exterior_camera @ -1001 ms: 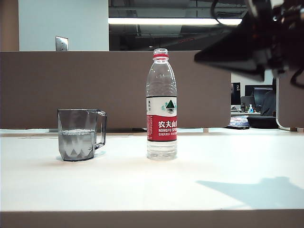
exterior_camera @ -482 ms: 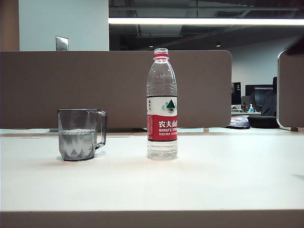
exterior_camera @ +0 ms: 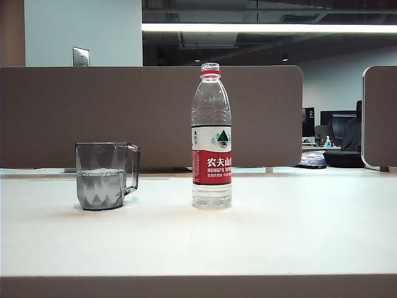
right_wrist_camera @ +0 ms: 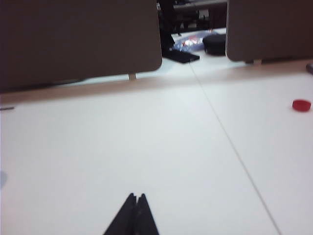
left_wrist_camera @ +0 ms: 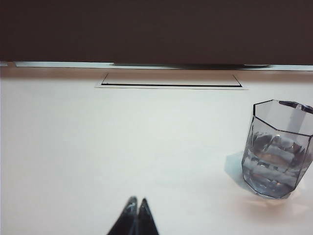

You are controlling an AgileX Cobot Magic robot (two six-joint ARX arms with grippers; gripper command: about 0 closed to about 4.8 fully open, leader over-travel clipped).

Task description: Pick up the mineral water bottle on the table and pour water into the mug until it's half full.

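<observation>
Shut: left gripper (left_wrist_camera: 136,201) resting nr mug (left_wrist_camera: 277,149), right gripper (right_wrist_camera: 136,197) moving above table (right_wrist_camera: 146,147).

Clear glossy plastic bottle (exterior_camera: 211,136), smoky transparent mug (exterior_camera: 102,176), matt smooth table (exterior_camera: 279,236)

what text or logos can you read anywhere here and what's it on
"农夫山" in large white characters, cut off at the label's edge: red band of the mineral water bottle.
"NONGFU SP", also cut off: just under them.
Green mountain logo: white band above.
Smaller print on the label: too small to read.
The mug: no text.
</observation>
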